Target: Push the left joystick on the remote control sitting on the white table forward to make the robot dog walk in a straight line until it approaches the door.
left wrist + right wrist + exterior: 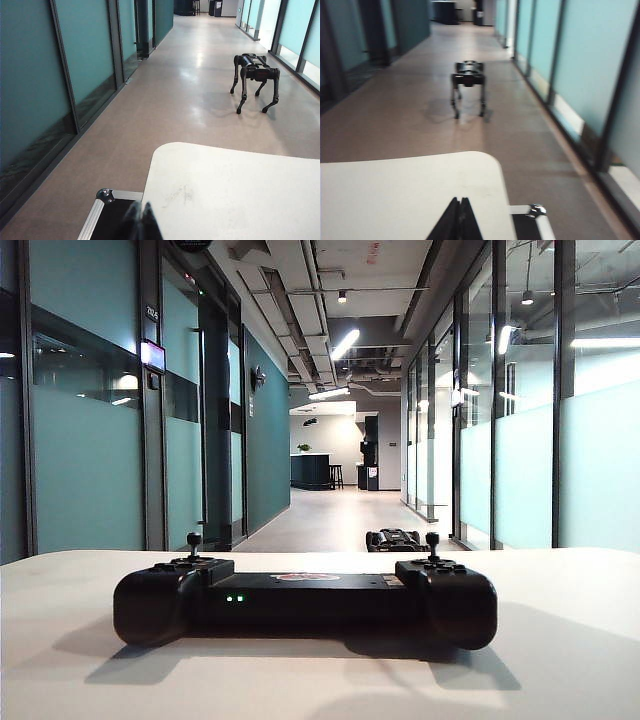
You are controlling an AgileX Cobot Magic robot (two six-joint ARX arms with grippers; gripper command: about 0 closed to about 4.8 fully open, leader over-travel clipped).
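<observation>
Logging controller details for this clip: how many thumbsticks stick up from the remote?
2: the left joystick on the remote control's green-light end, the other stick on the opposite end.

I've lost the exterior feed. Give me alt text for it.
A wide black remote control lies across the near white table, two green lights lit on its middle bar, its left joystick upright and untouched. Behind it, the robot dog stands low in a long glass-walled corridor. Neither pincer is in this view.
</observation>
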